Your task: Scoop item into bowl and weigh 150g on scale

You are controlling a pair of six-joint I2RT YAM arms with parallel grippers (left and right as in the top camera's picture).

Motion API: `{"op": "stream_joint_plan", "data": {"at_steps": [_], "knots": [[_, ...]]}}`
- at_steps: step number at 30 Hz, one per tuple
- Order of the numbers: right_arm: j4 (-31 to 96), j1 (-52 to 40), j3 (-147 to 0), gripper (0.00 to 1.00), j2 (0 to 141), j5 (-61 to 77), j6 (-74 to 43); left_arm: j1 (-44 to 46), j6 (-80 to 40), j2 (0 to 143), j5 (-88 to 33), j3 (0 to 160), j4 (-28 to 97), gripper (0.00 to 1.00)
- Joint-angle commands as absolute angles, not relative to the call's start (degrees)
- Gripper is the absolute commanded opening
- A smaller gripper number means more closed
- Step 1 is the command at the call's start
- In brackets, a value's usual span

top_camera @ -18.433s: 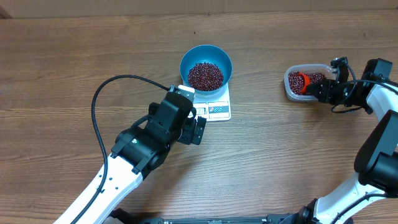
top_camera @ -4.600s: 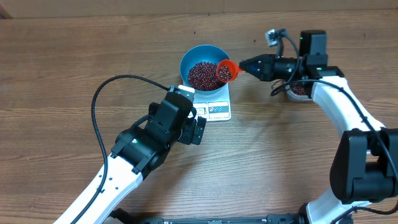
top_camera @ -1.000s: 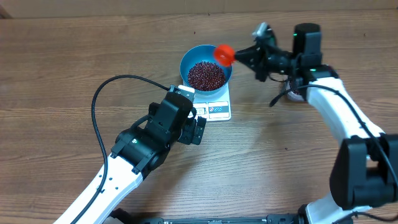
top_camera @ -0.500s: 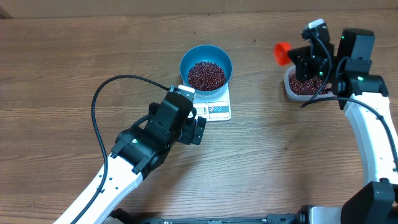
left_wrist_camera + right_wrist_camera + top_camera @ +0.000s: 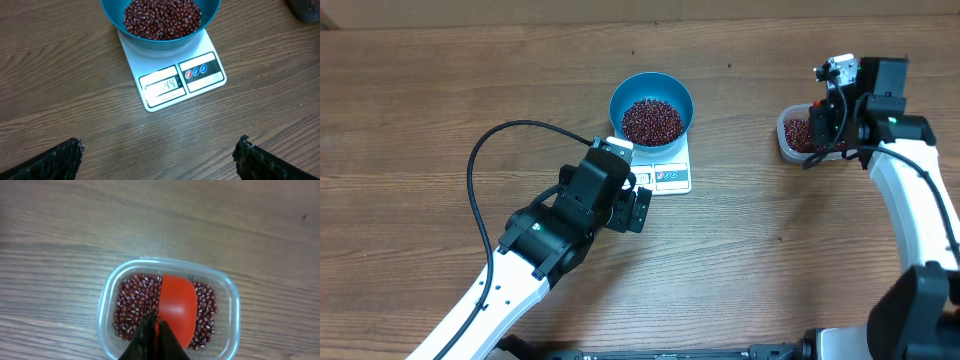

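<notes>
One brown wooden surface point(image 5: 420, 80) is carrying everything. The left jaws are standing released near the scale point(image 5: 165, 92), which is bearing the blue bowl point(image 5: 672, 88) of beans point(image 5: 162, 17). The right jaws are grasping a red scoop point(image 5: 177, 307) over the clear tub point(image 5: 106, 305).

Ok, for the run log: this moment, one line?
right gripper shut on red scoop above tub; left gripper open; beans in bowl on scale

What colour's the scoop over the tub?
Bright red-orange; the scoop shows best in the right wrist view.
</notes>
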State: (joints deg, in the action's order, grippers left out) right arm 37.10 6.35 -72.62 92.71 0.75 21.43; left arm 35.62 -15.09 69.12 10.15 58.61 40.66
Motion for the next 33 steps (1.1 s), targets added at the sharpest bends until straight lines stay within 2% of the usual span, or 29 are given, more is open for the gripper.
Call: {"op": "stream_joint_plan", "data": {"at_steps": [1, 11, 19, 25, 33], "knots": [[36.86, 6.50, -72.69, 0.04, 95.46, -1.04, 21.21, 35.81, -15.88, 69.10, 10.94, 58.48, 40.47, 1.00], [37.63, 6.50, -72.69, 0.04, 99.90, 0.89, 21.12, 35.81, -15.86, 69.10, 10.94, 58.48, 40.47, 1.00], [39.64, 6.50, -72.69, 0.04, 99.90, 9.87, 21.19, 35.81, -15.86, 69.10, 10.94, 58.48, 40.47, 1.00], [39.86, 6.70, -72.71, 0.04, 99.90, 10.87, 20.95, 35.81, -15.88, 69.10, 10.94, 58.48, 40.47, 1.00], [39.24, 11.84, -72.73, 0.04, 99.90, 17.34, 20.73, 35.81, -15.88, 69.10, 10.94, 58.48, 40.47, 0.99]]}}
